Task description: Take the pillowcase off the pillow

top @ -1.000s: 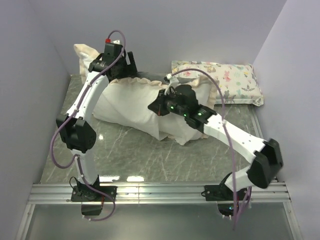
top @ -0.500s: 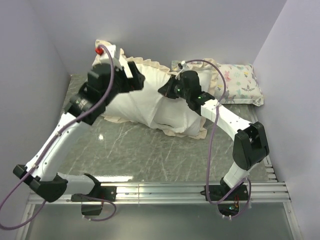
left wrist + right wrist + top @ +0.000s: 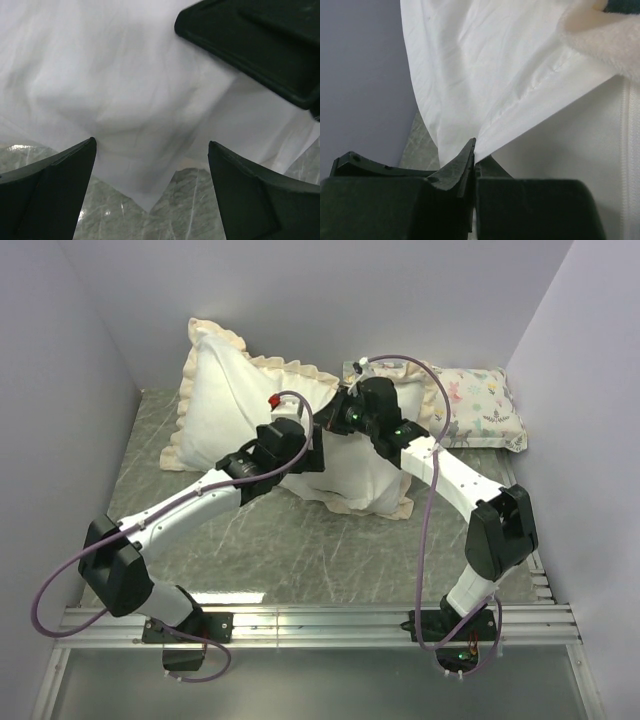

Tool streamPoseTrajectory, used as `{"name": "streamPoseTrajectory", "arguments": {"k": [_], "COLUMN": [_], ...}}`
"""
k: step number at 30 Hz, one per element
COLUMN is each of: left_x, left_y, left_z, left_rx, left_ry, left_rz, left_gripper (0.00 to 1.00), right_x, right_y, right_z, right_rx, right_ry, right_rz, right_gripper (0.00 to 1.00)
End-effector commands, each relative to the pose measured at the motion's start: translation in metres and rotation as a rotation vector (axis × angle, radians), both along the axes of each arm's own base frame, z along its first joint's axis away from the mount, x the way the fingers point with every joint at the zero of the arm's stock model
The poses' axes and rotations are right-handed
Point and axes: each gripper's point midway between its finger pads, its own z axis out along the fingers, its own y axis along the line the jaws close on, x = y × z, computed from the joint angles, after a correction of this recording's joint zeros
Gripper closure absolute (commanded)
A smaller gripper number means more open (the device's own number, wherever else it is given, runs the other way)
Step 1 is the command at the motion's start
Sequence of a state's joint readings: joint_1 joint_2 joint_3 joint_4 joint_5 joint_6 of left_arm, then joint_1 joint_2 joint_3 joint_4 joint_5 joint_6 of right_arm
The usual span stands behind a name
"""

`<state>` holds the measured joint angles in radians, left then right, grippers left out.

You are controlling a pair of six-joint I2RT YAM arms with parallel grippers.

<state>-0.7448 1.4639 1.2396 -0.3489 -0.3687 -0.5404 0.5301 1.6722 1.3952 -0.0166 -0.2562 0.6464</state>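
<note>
Cream-frilled pillowcase (image 3: 225,400), stuffed full, is pinched by the right end effector (image 3: 474,149); left end effector (image 3: 152,145) stands open.

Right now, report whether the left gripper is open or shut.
Open. The left wrist view shows the left gripper with its fingers wide apart, nothing pinched between them.

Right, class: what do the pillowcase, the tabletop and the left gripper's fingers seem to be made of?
Pillowcase: soft white woven-looking cloth, matte, creasing; fuzzy cream ruffled edge.
Tabletop: grey-green, pale-veined, glossy with light reflections; stone or a marble-look laminate.
Left gripper fingers: hard matte black, probably moulded plastic, crisp edges.
</note>
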Motion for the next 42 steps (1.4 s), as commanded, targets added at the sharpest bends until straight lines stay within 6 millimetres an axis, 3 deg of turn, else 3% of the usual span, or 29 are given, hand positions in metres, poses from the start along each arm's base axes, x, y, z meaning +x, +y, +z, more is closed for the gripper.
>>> {"name": "streamPoseTrajectory", "arguments": {"k": [1,4,7,8,9,11,15,19,21,25,26,28,29,32,35,38,42], "left_x": [0.018,0.026,0.031,0.031,0.032,0.028,0.015,0.007,-0.002,-0.017,-0.024,-0.028,-0.032,-0.038,-0.046,-0.055,-0.067], "left_y": [-0.003,0.006,0.020,0.021,0.022,0.019,0.016,0.012,0.007,-0.002,-0.004,-0.003,-0.003,0.001,0.010,0.023,0.041], "left_z": [0.031,0.018,0.005,0.004,0.002,0.006,0.032,0.049,0.057,0.075,0.079,0.082,0.087,0.090,0.097,0.113,0.141], "left_rx": [-0.071,-0.017,0.040,0.045,0.050,0.036,-0.035,-0.085,-0.104,-0.139,-0.148,-0.146,-0.159,-0.169,-0.171,-0.186,-0.216], "left_ry": [-0.112,-0.104,-0.085,-0.080,-0.076,-0.077,-0.094,-0.090,-0.096,-0.112,-0.113,-0.111,-0.116,-0.115,-0.121,-0.137,-0.182], "left_rz": [0.083,0.172,0.264,0.275,0.280,0.275,0.262,0.247,0.229,0.197,0.185,0.181,0.176,0.172,0.179,0.181,0.196], "left_gripper": [0.01,0.07,0.55,0.83,0.98,1.00,1.00,1.00,1.00,1.00,1.00,1.00,1.00,1.00,1.00,1.00,1.00], "right_x": [-0.013,-0.016,-0.020,-0.020,-0.021,-0.022,-0.029,-0.056,-0.074,-0.088,-0.092,-0.093,-0.095,-0.092,-0.092,-0.095,-0.095], "right_y": [0.009,0.007,0.004,0.003,0.001,-0.004,-0.031,-0.074,-0.095,-0.121,-0.121,-0.119,-0.116,-0.110,-0.120,-0.131,-0.115], "right_z": [0.050,0.056,0.061,0.062,0.068,0.067,0.073,0.073,0.064,0.019,-0.001,-0.018,-0.035,-0.058,-0.082,-0.094,-0.079], "right_rx": [0.068,0.076,0.066,0.060,0.057,0.028,-0.060,-0.112,-0.130,-0.229,-0.253,-0.277,-0.310,-0.377,-0.458,-0.479,-0.385], "right_ry": [-0.078,-0.084,-0.093,-0.097,-0.111,-0.114,-0.138,-0.164,-0.166,-0.111,-0.082,-0.065,-0.037,-0.008,0.036,0.042,-0.006], "right_rz": [0.056,0.058,0.058,0.055,0.051,0.045,-0.044,-0.166,-0.212,-0.281,-0.267,-0.247,-0.235,-0.216,-0.252,-0.283,-0.223], "right_gripper": [1.00,1.00,1.00,1.00,1.00,0.95,0.50,0.31,0.27,0.25,0.24,0.22,0.21,0.20,0.20,0.32,0.45]}}
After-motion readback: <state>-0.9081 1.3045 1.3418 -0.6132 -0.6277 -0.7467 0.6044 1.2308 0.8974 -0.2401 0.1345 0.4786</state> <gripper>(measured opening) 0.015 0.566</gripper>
